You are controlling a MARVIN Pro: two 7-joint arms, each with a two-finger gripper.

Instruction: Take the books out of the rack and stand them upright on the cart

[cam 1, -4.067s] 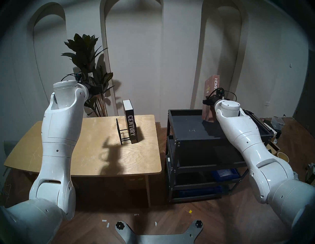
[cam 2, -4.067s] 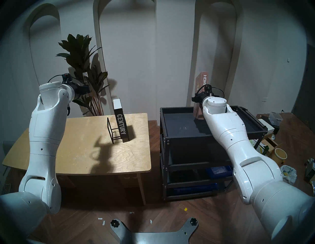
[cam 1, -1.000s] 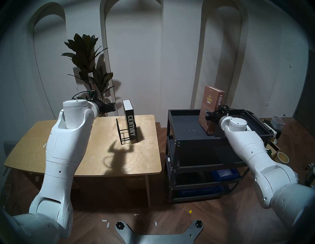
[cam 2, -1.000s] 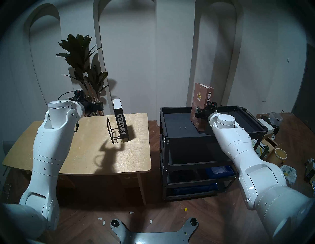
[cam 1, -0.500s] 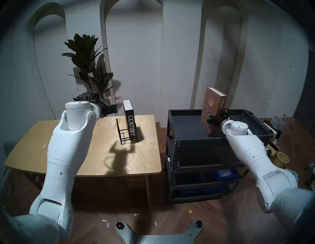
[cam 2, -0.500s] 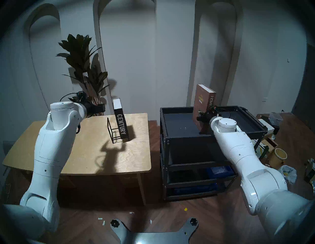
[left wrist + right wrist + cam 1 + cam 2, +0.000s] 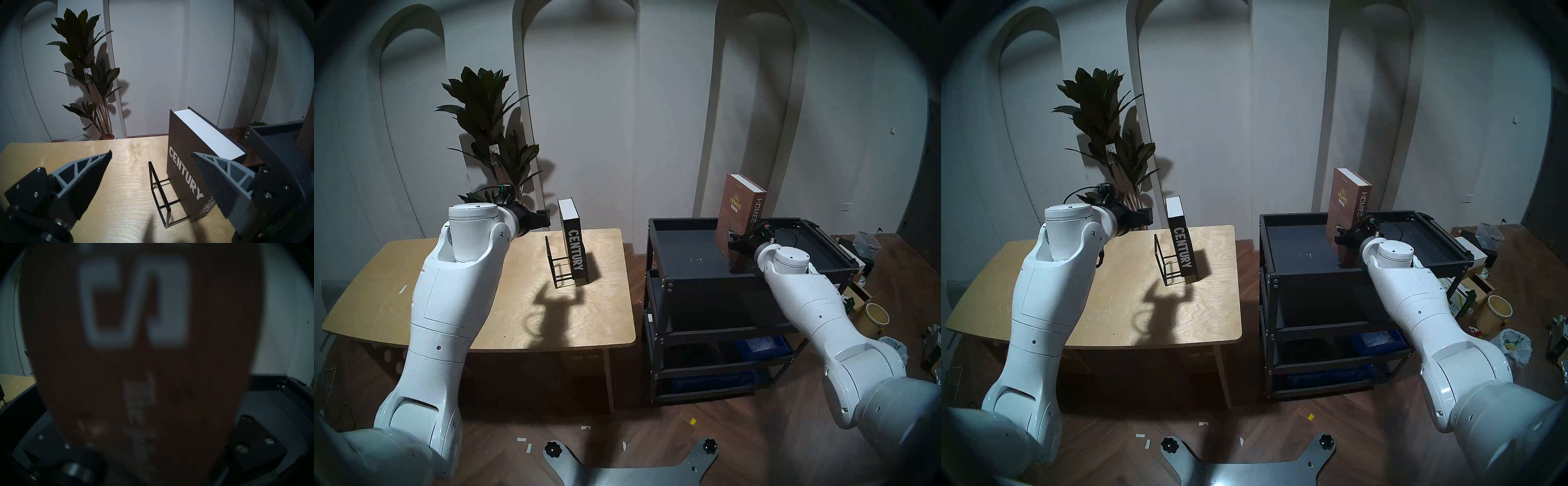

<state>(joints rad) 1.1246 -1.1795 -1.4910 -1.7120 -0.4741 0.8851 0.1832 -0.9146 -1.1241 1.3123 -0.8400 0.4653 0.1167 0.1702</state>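
The black book lettered "CENTURY" stands upright against the right end of the thin black wire rack on the wooden table. My left gripper is open, just left of the book's top and not touching it. In the left wrist view, the book and rack lie ahead between the spread fingers. The brown book lettered "HOMES" stands upright on the black cart's top tray near its front. My right gripper is shut on its lower spine. Its spine fills the right wrist view.
The light wooden table stands left of the cart, with a narrow gap between them. A tall potted plant stands behind the table's far edge. Blue bins sit on the cart's lower shelves. A yellow bucket and clutter lie on the floor right of the cart.
My left gripper has come down and moved right, close to the black book's top. My right gripper has lowered the brown book from high at the back onto the cart's tray.
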